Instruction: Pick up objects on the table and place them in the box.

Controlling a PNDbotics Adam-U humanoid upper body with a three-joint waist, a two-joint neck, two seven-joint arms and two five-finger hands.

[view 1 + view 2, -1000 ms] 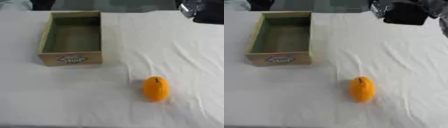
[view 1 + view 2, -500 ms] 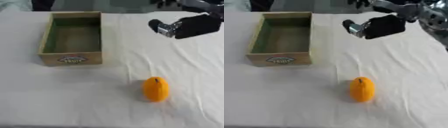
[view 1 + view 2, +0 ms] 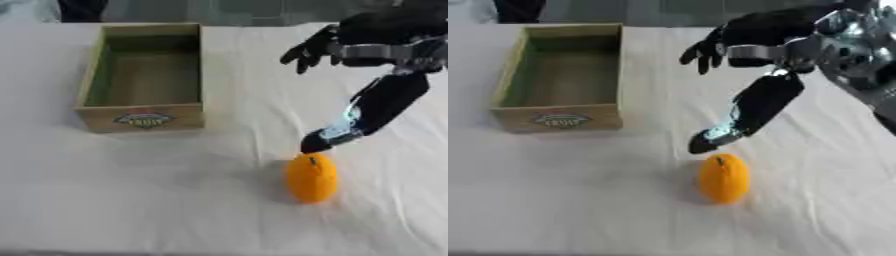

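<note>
On a white cloth-covered table [image 3: 131, 200], wrinkled in soft folds, an orange fruit [image 3: 311, 177]: smooth, round, about as long as it is wide, with a small dark stem mark at its far end. Lying toward the near right of the cloth, well apart from the box [image 3: 145, 75], nothing beside it but a faint shadow on its left. The box up at the far left: a shallow wooden crate, tan outside, greenish inside, open on top, with an oval printed label [image 3: 144, 119] on the near wall, lettering too small to read; bare inside as far as can be seen. Coming in from the upper right, the right hand [image 3: 767, 102], black with silver at the wrist, spread wide: thumb stretched down and toward the camera, its dark tip [image 3: 317, 142] just above the far end of the fruit, touching or barely clear, impossible to say which; fingers [image 3: 306, 50] splayed out toward the far left, hanging well above the cloth, curled round nothing. Fruit flat on the cloth, not lifted, not enclosed. No left hand in either view.
</note>
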